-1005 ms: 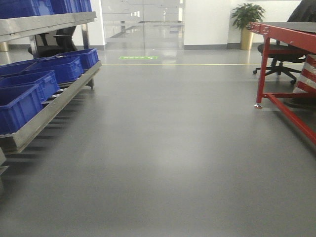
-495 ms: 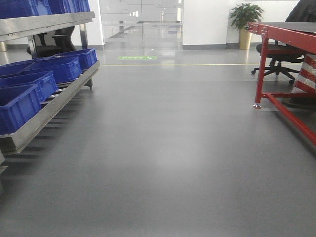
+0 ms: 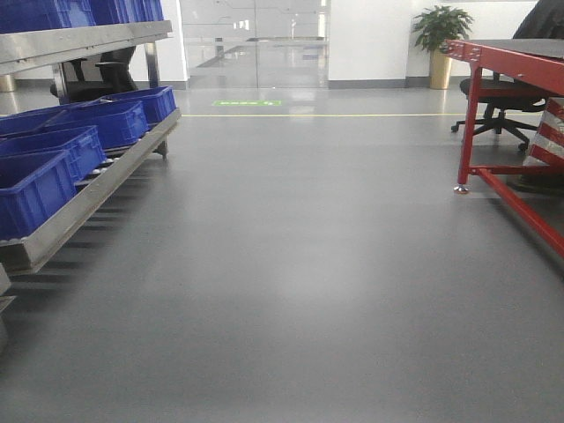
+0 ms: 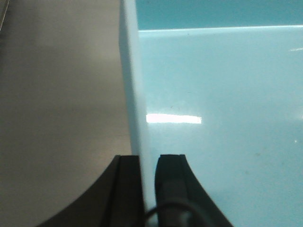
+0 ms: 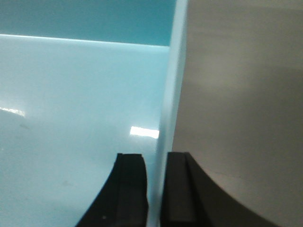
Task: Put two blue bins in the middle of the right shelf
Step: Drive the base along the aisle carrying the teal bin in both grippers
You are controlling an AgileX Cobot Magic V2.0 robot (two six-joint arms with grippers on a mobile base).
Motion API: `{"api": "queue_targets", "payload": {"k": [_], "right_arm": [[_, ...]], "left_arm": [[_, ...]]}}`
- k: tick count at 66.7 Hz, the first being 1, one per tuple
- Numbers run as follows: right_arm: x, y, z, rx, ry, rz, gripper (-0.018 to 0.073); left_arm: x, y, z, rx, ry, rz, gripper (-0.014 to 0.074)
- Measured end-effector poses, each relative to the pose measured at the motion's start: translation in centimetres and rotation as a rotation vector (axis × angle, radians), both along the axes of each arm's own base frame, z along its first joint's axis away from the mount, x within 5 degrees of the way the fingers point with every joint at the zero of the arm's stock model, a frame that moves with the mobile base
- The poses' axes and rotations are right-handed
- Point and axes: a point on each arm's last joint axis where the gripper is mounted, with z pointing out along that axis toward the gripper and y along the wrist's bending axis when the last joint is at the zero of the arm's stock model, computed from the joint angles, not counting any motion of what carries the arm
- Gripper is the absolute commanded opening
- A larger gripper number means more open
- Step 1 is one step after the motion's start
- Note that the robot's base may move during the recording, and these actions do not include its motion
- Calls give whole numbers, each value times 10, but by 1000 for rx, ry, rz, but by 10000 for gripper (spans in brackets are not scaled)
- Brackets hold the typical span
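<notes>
Bin [image 4: 213, 142] first: its pale blue floor fills the 3 o'clock half of my left wrist view and the 9 o'clock half of my right wrist view, so it hangs between my two arms. My left hand [image 4: 148, 165] is closed almost fully, one finger outside and one inside, pinching the bin's left wall, which runs from 6 to 12 o'clock straight away from the fingertips. My right hand [image 5: 155, 165] grips the opposite wall in the same way. Only one interior shows, so I cannot tell whether a second bin is nested beneath it. I also cannot tell which way the bin's long axis runs.

The right shelf middle appears in none of my views. In the front view the grey floor [image 3: 300, 264] lies open toward 12 o'clock. A steel rack [image 3: 84, 203] stands at 9 to 10 o'clock with shelved bins [image 3: 35, 189] on its low tier, and a red table [image 3: 507, 66] stands at 2 to 3 o'clock.

I judge that the shelf lies somewhere past the 3 o'clock edge. If so, the coming move depends on my base turning that way, not on either arm reaching. With a wall in each hand, neither arm is nearer, so both will have to carry the bin over the shelf's front rail together and level.
</notes>
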Motion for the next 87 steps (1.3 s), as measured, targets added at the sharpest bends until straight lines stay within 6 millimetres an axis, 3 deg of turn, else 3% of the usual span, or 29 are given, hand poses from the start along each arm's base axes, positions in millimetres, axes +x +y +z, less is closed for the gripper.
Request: {"api": "queue_targets", "payload": {"k": [87], "right_arm": [[0,0,0,0,0,0,-153]], "left_arm": [[0,0,0,0,0,0,-111]]}}
